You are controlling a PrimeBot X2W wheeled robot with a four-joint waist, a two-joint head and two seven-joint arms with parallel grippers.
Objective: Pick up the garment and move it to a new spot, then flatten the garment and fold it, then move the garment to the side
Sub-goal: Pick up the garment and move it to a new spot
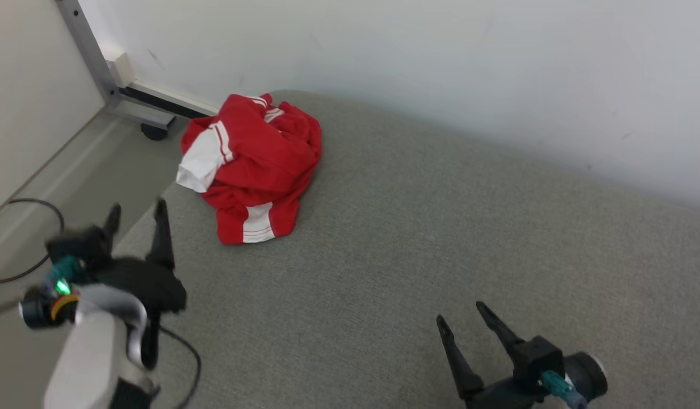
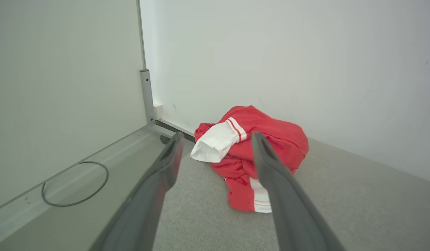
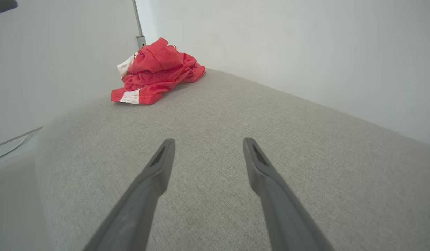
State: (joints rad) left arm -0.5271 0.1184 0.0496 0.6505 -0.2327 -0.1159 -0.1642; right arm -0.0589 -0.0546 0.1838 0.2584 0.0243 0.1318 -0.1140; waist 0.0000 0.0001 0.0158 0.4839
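The garment [image 1: 253, 165] is lying crumpled at the table's [image 1: 412, 238] 11 o'clock corner, looking soft, light and floppy. The left gripper [image 1: 137, 205] and right gripper [image 1: 460, 312] are hanging open, empty. A raised top fold is likely offering the best pinch.

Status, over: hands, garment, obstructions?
Left hand open, short of garment. Right hand open, farther back. Garment crumpled, untouched, far left. No obstruction seen.

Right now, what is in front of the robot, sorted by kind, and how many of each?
Clothes: 1, the crumpled red and white garment.
Pincers: 2, the left pincer and the right pincer, both open and empty.
Work surfaces: 1, the grey padded surface under the garment.
Total: 4.
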